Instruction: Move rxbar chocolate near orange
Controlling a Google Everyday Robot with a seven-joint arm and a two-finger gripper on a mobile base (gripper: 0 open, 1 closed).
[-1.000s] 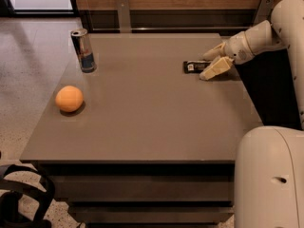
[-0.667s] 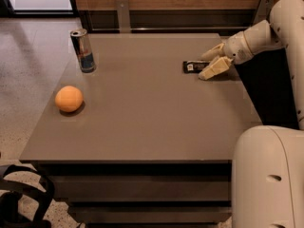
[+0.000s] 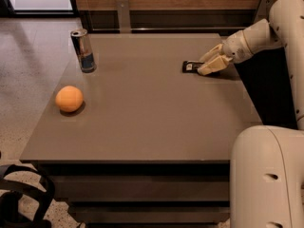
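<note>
Two fingers (image 3: 209,70) parted at table (image 3: 152,113) right side, rxbar chocolate (image 3: 191,66) end between them, orange (image 3: 69,99) well apart

The flat black rectangular wrapper bar (image 3: 190,66) lies flat on the far right part of the brown bench (image 3: 152,113), its long side running left to right and a small white label patch showing near its left end. Its right end is covered by the cream claw (image 3: 201,66), which sits low over it. The round matte orange fruit (image 3: 69,99) rests near the bench's left edge, well apart from the bar.
</note>
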